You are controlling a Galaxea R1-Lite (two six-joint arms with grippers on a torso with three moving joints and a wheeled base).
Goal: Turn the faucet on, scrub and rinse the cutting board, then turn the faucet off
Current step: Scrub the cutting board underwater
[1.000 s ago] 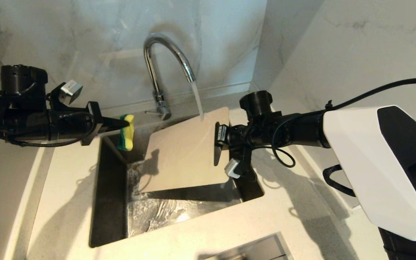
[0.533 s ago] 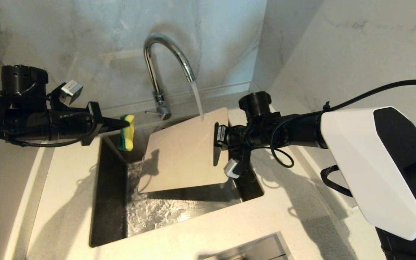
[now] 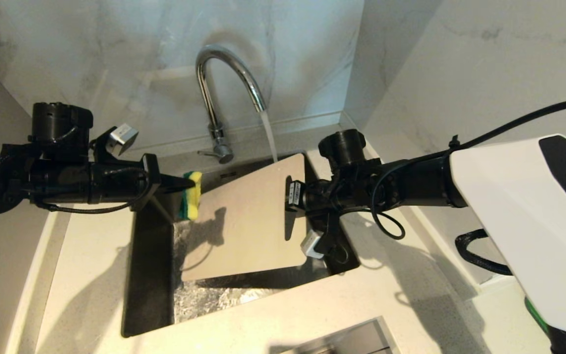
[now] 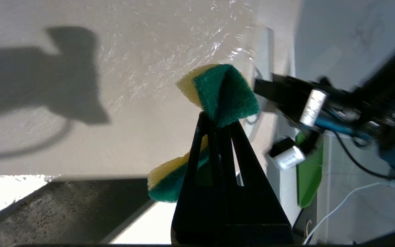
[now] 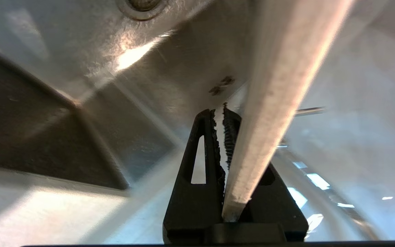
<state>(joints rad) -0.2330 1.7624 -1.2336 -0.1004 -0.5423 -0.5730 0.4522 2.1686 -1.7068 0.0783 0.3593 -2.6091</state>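
Pinching a sponge [image 3: 190, 194] in our left gripper [image 3: 187, 184], we hover beside the cutting board [image 3: 243, 216], tilted over the sink [image 3: 148, 275] under the running faucet [image 3: 224, 88]; our right gripper [image 3: 290, 204] clamps its right edge.

My left gripper [image 3: 187, 183] is closed and reaches at a downward slant toward the right, and my right gripper [image 3: 289, 209] is closed, reaching left.

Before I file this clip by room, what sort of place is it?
Most likely a home kitchen, at the sink: a chrome faucet runs water into a dark steel sink set in a pale stone counter, with marble-look walls behind.
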